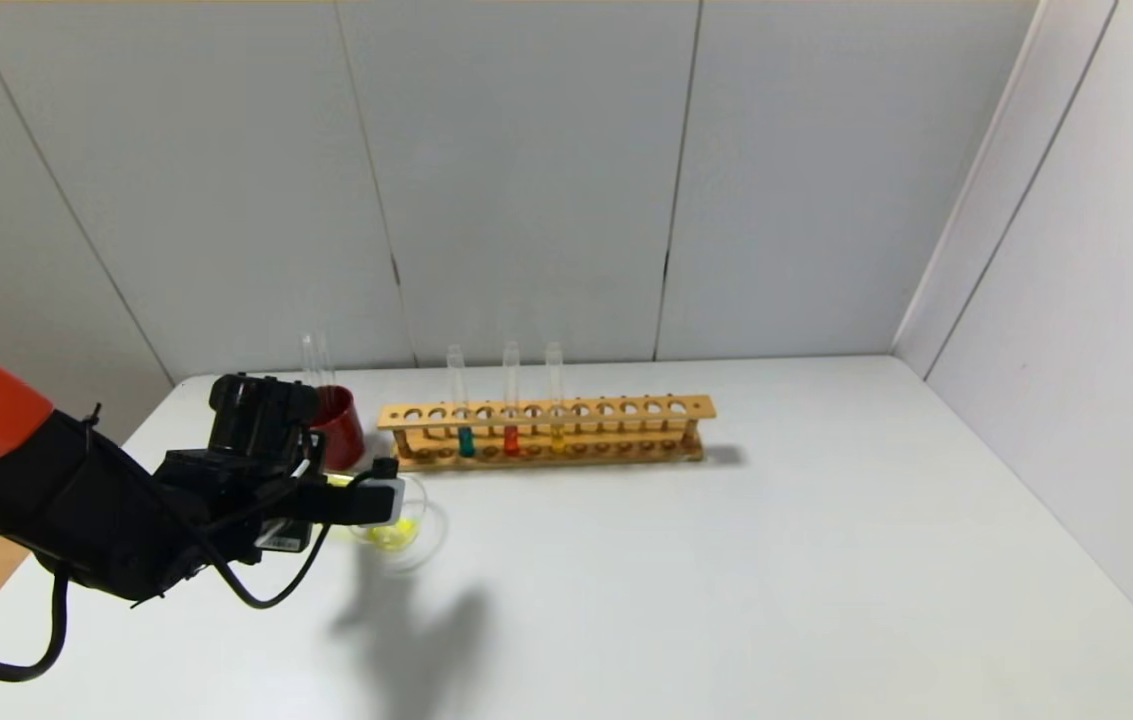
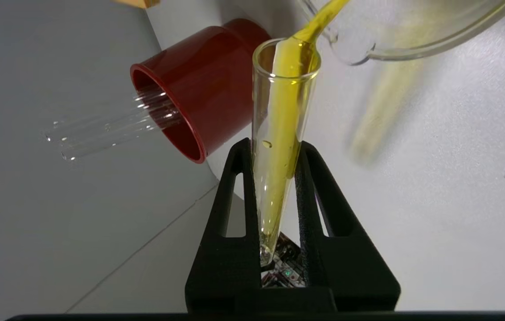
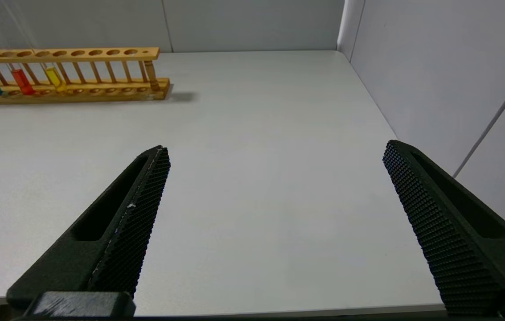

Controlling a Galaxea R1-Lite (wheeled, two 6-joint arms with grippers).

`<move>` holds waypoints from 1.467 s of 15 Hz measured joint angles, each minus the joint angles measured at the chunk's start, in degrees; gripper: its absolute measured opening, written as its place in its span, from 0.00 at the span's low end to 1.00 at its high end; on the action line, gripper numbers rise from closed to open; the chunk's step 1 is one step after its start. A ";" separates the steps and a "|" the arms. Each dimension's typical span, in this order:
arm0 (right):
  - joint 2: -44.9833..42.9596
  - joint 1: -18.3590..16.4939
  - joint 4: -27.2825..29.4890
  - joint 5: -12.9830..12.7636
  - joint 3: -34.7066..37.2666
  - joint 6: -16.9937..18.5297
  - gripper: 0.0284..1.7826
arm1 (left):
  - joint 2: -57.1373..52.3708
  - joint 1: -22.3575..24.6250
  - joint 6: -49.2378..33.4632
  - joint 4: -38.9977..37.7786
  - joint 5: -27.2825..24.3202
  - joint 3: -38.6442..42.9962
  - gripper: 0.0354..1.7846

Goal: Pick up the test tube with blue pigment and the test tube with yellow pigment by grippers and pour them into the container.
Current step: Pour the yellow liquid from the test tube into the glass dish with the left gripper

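Counter (image 1: 726, 560) space carries a wooden rack (image 1: 546, 430) holding the test tube with blue pigment (image 1: 464, 420), a red-liquid tube (image 1: 511, 420) and an orange-yellow tube (image 1: 556, 415), with a dark red cup (image 1: 338, 428) of empty glass tubes (image 2: 100, 129) just beside it. Near the rack, the left tool (image 2: 279, 178) is clamped on the tilted test tube with yellow pigment (image 2: 281, 133), whose liquid streams into the container (image 1: 404, 530). Right tool (image 3: 274, 187) hangs over bare counter, jaws spread wide.
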 joint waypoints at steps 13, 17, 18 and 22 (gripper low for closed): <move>0.00 0.00 0.02 -0.02 0.00 0.00 0.98 | 0.80 -2.72 6.11 -0.20 5.79 -1.00 0.15; 0.00 0.00 0.07 -0.02 0.00 0.00 0.98 | 0.94 -3.80 8.73 -0.18 8.96 -1.94 0.15; 0.00 0.00 0.02 -0.02 0.00 0.00 0.98 | 0.94 -3.96 9.06 -0.13 9.02 -1.94 0.15; 0.00 0.00 0.05 0.00 0.00 0.00 0.98 | 0.74 -4.23 12.68 -0.18 9.11 -2.12 0.15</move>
